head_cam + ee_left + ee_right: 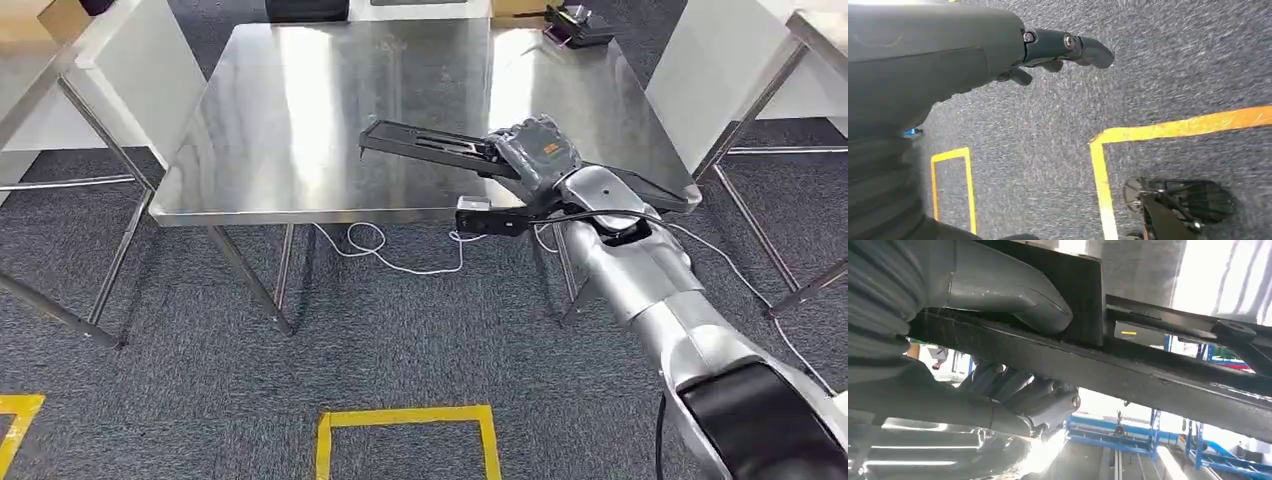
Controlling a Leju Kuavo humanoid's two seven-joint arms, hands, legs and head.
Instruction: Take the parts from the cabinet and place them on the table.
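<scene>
Black and long, the flat part (430, 144) sits clamped in the right hand (535, 152) above the near right of the steel table (270, 120), its overhanging far end liable to tip or slide on the slick top at release; the left hand (1058, 50) hangs empty, fingers loosely apart.

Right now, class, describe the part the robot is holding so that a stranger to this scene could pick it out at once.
Find the shiny steel table in the middle of the head view. Above its near right edge the right hand grips a long, flat black part, held roughly level. Unlike the small dark object at the table's far right corner, it is slim, with open slots along its length.
</scene>
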